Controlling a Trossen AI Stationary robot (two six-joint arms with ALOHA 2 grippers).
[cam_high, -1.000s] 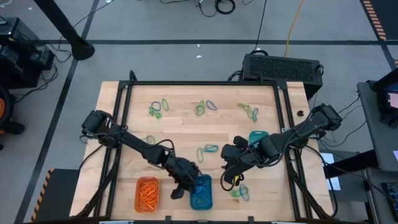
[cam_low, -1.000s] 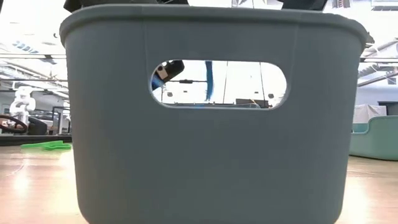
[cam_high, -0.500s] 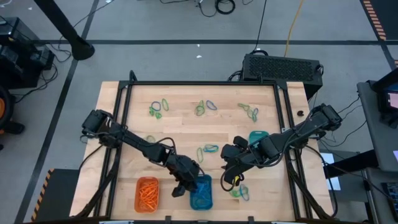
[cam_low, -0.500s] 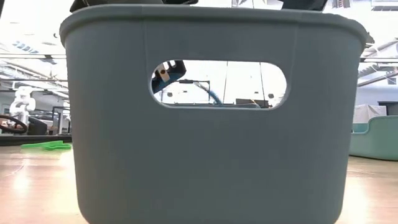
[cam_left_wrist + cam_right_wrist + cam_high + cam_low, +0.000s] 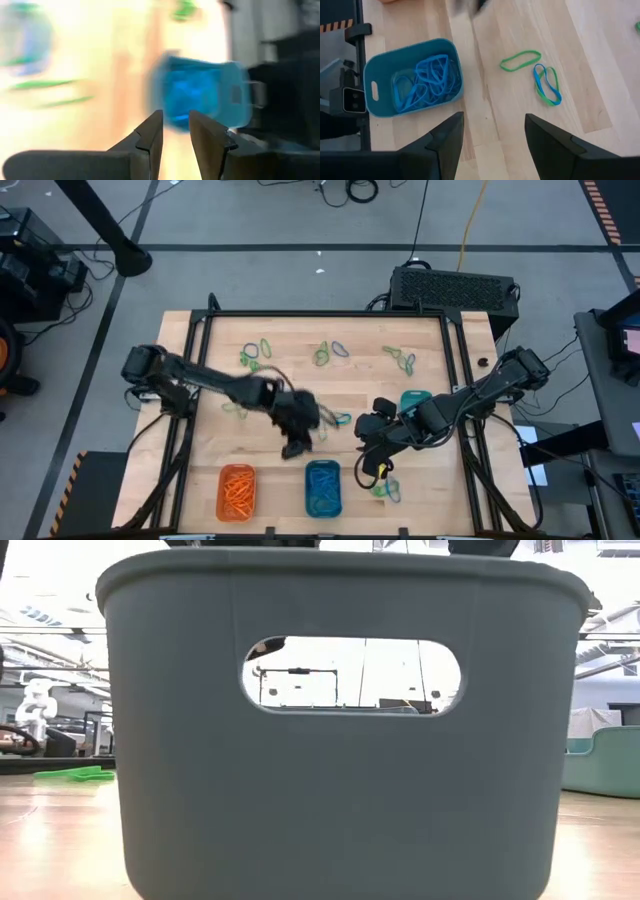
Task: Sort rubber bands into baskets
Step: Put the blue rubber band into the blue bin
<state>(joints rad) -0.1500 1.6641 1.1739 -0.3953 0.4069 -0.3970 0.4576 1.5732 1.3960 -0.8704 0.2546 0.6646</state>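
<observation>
My left gripper (image 5: 293,448) hangs above the bare wood just beyond the blue basket (image 5: 323,487). Its fingers (image 5: 175,131) stand a little open with nothing between them. The blue basket (image 5: 412,75) holds several blue rubber bands (image 5: 427,80). The orange basket (image 5: 238,490), with orange bands in it, stands to its left. The teal basket (image 5: 415,400) is partly hidden under my right arm. My right gripper (image 5: 492,135) is half open above the table to the right of the blue basket (image 5: 200,97) and holds nothing.
Loose green and blue bands lie along the far side (image 5: 255,355) (image 5: 330,352) (image 5: 400,360), at mid table (image 5: 335,420), and near the front right (image 5: 385,490). A green band (image 5: 520,60) and a blue-green pair (image 5: 547,85) lie below my right gripper. A basket wall (image 5: 340,790) fills the low view.
The blue band that hung from my left gripper over the blue basket has dropped into it and out of the low view. My left gripper has then risen and swung away toward the table's far edge, clear of the basket.
</observation>
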